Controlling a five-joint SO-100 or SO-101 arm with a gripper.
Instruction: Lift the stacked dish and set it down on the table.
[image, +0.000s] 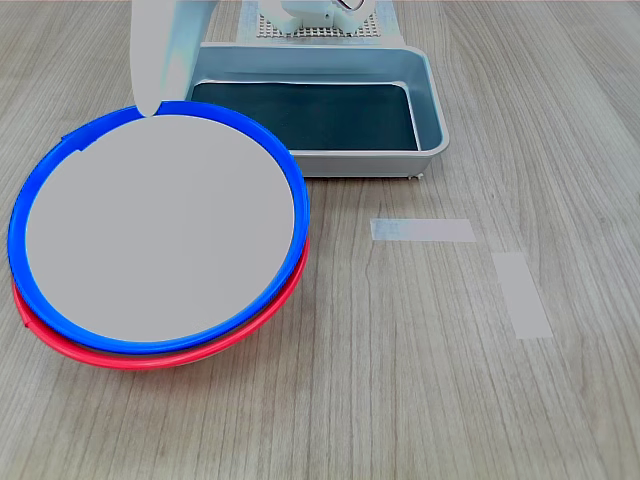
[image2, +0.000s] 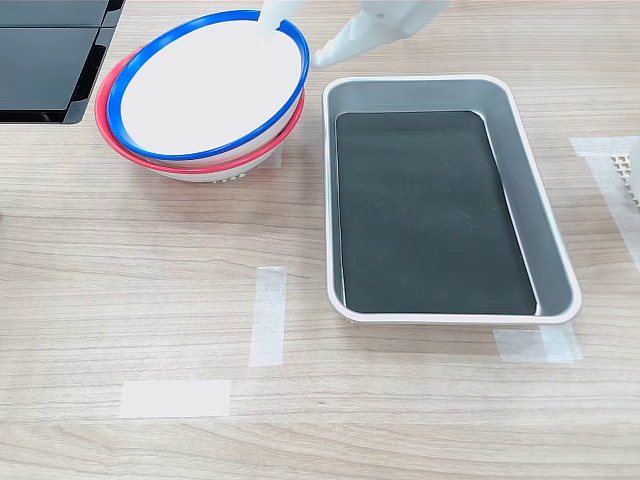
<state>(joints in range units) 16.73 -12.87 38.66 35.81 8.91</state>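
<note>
Blue-rimmed stacked dish (image: 160, 235), tilted atop red-rimmed dish (image: 150, 355) near table (image: 420, 400) edge; claw (image2: 295, 40) spread, one finger inside rim; risk: shallow rim slipping, red dish dragged.

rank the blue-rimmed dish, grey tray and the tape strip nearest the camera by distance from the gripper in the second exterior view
Measured from the gripper in the second exterior view:
1. The blue-rimmed dish, right at the gripper, top left.
2. The grey tray, to the right.
3. The tape strip, bottom left on the table.
</note>
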